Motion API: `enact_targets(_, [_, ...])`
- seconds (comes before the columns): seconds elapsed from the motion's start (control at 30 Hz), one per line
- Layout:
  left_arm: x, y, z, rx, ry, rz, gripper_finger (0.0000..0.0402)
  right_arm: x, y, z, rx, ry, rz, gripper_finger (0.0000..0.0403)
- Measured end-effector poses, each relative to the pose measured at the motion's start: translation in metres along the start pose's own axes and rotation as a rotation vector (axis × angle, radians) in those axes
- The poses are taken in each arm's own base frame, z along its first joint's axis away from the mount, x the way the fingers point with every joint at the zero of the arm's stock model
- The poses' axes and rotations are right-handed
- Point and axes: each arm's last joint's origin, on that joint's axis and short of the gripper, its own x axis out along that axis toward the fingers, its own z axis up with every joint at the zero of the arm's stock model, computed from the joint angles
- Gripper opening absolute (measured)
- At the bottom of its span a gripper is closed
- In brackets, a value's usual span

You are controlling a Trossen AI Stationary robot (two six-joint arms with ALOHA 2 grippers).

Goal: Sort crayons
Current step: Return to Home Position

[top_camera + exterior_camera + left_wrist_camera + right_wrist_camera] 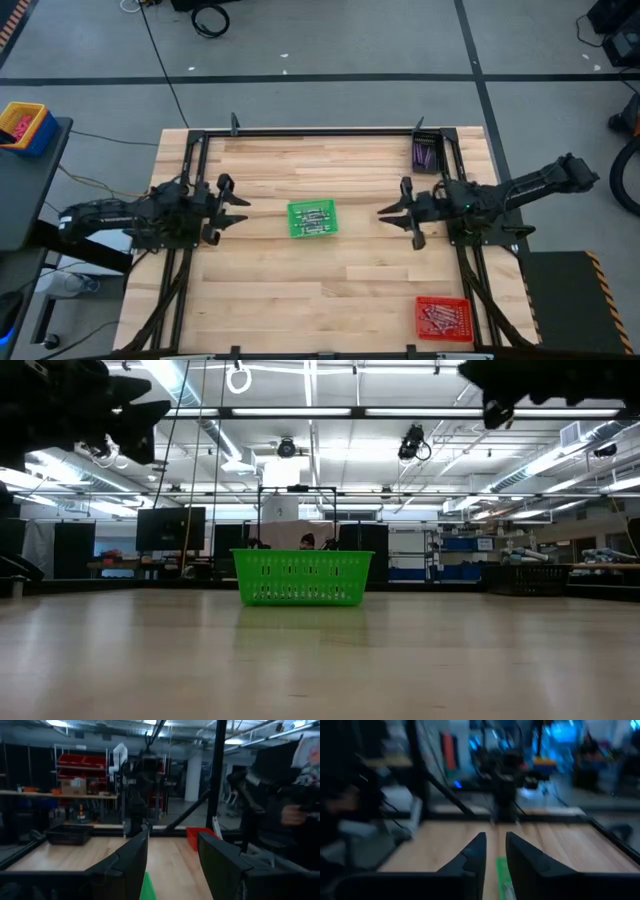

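A green tray (312,219) stands at the table's middle with several pale crayons (314,216) lying in it. It also shows in the low view (302,577). Purple crayons (425,155) lie in a dark tray (424,141) at the far right corner. Reddish crayons (443,318) lie in a red tray (421,303) at the near right. My left gripper (243,210) (172,836) hovers left of the green tray, open, pointing at it. My right gripper (383,212) (495,835) hovers to its right, fingers narrowly apart, nothing between them.
A black metal frame (320,131) runs along the table's far edge and down both sides under the arms. Bare wood lies between the trays. Off the table at the far left, a yellow and blue bin (22,125) sits on a dark stand.
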Motion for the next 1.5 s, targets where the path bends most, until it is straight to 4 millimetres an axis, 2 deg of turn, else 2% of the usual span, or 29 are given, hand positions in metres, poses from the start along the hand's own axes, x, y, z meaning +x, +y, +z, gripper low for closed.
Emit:
enact_targets(0.13, [-0.005, -0.002, 0.002, 0.002, -0.012, -0.026, 0.0183, -0.022, -0.001, -0.017, 0.016, -0.098, 0.035, 0.0057])
enact_targets(0.27, [-0.008, -0.003, 0.002, 0.043, -0.019, -0.027, 0.0183, -0.04, -0.011, -0.034, 0.053, -0.115, -0.11, 0.0034])
enact_targets(0.37, [-0.008, -0.002, 0.002, 0.076, -0.02, -0.01, 0.0183, -0.045, -0.022, -0.048, 0.149, -0.07, -0.215, 0.0012])
enact_targets(0.5, [-0.008, -0.002, 0.002, 0.07, -0.021, 0.017, 0.0183, -0.048, -0.033, -0.064, 0.2, 0.007, -0.199, 0.0008])
enact_targets(0.73, [-0.007, -0.006, 0.001, 0.058, -0.008, -0.08, 0.0183, -0.056, -0.032, -0.052, 0.063, -0.108, -0.07, 0.0004])
enact_targets(0.9, [-0.007, -0.004, -0.004, 0.096, 0.039, -0.017, 0.0183, -0.063, -0.031, -0.048, -0.02, -0.148, -0.083, 0.0006])
enact_targets(1.0, [-0.007, -0.003, -0.008, 0.094, 0.082, 0.024, 0.0183, -0.065, -0.03, -0.056, -0.021, -0.191, -0.071, 0.0005])
enact_targets(1.13, [-0.008, -0.002, -0.012, 0.093, 0.122, 0.029, 0.0183, -0.065, -0.029, -0.063, 0.02, -0.138, -0.056, 0.0005])
enact_targets(1.37, [-0.008, -0.002, -0.012, 0.154, 0.123, 0.031, 0.0183, -0.065, -0.034, -0.064, 0.017, -0.131, -0.215, 0.002])
enact_targets(1.5, [-0.008, -0.001, -0.012, 0.17, 0.124, 0.034, 0.0183, -0.065, -0.035, -0.064, 0.03, -0.14, -0.251, 0.0021])
